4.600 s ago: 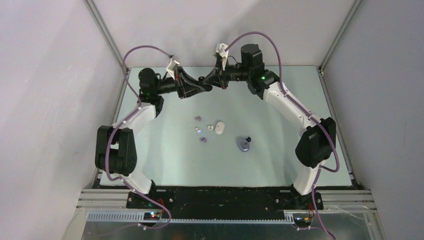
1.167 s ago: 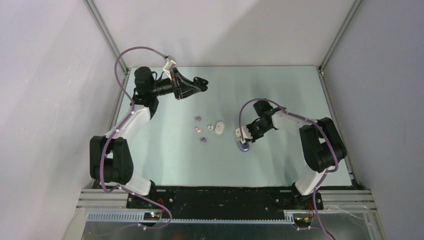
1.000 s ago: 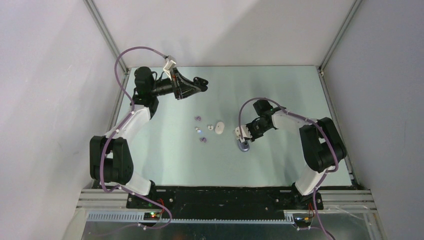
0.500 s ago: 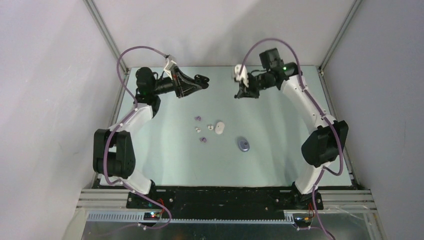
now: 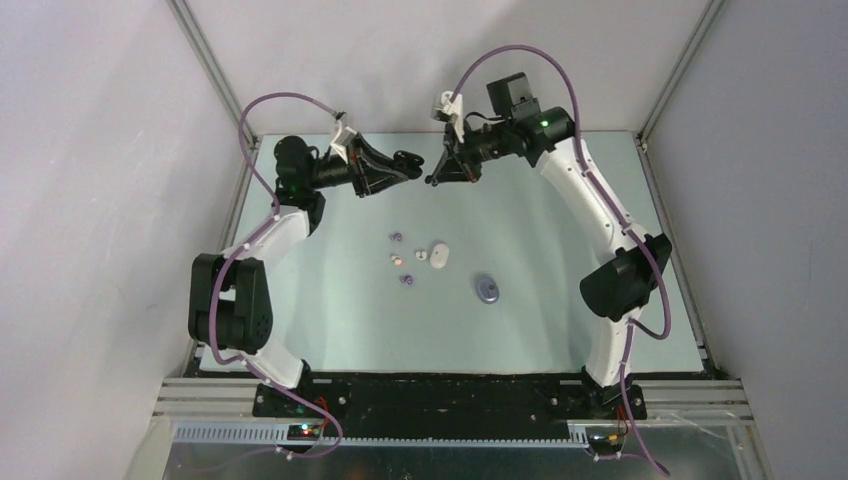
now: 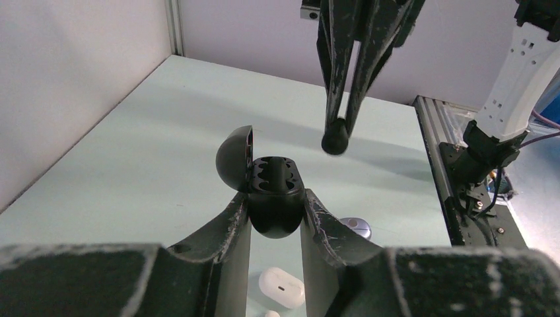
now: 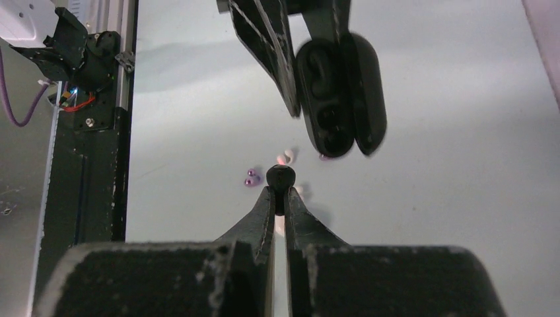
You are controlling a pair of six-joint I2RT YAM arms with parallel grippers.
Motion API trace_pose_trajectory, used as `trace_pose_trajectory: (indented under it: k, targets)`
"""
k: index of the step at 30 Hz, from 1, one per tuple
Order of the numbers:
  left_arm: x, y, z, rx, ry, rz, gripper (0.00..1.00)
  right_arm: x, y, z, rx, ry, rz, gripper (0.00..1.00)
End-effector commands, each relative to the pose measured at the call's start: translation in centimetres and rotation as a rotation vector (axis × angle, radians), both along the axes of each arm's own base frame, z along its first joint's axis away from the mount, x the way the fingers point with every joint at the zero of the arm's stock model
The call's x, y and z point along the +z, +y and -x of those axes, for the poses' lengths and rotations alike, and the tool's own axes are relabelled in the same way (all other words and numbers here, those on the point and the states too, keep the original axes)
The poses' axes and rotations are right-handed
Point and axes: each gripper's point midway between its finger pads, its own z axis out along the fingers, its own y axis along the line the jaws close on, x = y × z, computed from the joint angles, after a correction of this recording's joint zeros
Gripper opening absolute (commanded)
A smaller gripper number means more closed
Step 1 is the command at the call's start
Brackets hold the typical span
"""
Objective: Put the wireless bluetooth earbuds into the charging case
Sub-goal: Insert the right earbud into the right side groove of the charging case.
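Observation:
My left gripper [image 5: 403, 166] is shut on an open black charging case [image 5: 409, 160], held in the air over the back left of the table. In the left wrist view the case [image 6: 275, 179] sits between the fingers with its lid swung back and both sockets showing. My right gripper [image 5: 437, 180] is shut on a black earbud [image 7: 280, 176], held just right of the case [image 7: 340, 92] and apart from it. The bud also shows in the left wrist view [image 6: 335, 142]. Purple earbuds [image 5: 396, 237] and white earbuds [image 5: 395, 260] lie on the table.
A closed white case [image 5: 439, 256] and a greyish-purple case [image 5: 488, 289] lie mid-table, with another purple bud [image 5: 406, 281] near them. Frame posts and walls close in the back and sides.
My right gripper has risen from beside the greyish-purple case and swung to the back, then left toward the black case, with the black earbud in it. The left gripper has barely moved.

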Motion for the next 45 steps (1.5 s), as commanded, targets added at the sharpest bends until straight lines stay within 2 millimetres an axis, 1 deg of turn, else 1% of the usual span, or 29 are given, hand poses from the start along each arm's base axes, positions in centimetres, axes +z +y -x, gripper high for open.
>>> trace_pose_trajectory:
  k: [1, 6, 8, 12, 17, 19, 22, 26, 29, 31, 36, 45]
  targets:
    - [1.8, -0.1, 1.2, -0.028, -0.128, -0.002, 0.0, 2.3, 2.5, 0.2, 0.015, -0.095, -0.071, 0.0]
    - [1.9, -0.1, 1.9, -0.047, -0.146, -0.009, 0.0, 3.0, 3.6, 0.3, 0.018, -0.133, -0.097, 0.0]
    - [1.8, -0.1, 2.2, -0.054, -0.151, -0.013, 0.0, 3.2, 3.8, 0.2, 0.005, -0.145, -0.103, 0.0]
    - [1.4, -0.1, 2.5, -0.058, -0.166, -0.023, 0.0, 3.7, 3.7, -0.5, -0.046, -0.186, -0.109, 0.0]
    - [1.4, 0.0, 2.7, -0.059, -0.167, -0.025, 0.0, 3.6, 3.4, -0.4, -0.051, -0.206, -0.101, 0.0]
    - [1.2, 0.0, 2.7, -0.06, -0.163, -0.027, 0.0, 3.8, 3.3, -0.3, -0.048, -0.214, -0.104, 0.0]
    - [0.6, 0.0, 2.7, -0.059, -0.15, -0.035, 0.0, 4.8, 3.2, 0.3, -0.028, -0.224, -0.129, 0.0]
    - [0.5, 0.0, 2.6, -0.056, -0.147, -0.038, 0.0, 5.6, 3.0, 1.2, 0.002, -0.22, -0.151, 0.0]
    - [0.6, 0.0, 2.6, -0.057, -0.148, -0.038, 0.0, 5.9, 2.7, 1.4, 0.002, -0.222, -0.152, 0.0]
    - [0.7, 0.0, 2.6, -0.057, -0.149, -0.038, 0.0, 5.5, 2.6, 1.1, -0.007, -0.231, -0.138, 0.0]
    - [1.0, 0.0, 2.9, -0.071, -0.152, -0.037, 0.0, 3.9, 2.6, 0.3, -0.02, -0.23, -0.1, 0.0]
    - [1.5, -0.1, 3.4, -0.105, -0.146, -0.036, 0.0, 2.7, 2.9, -0.2, -0.018, -0.23, -0.099, 0.0]
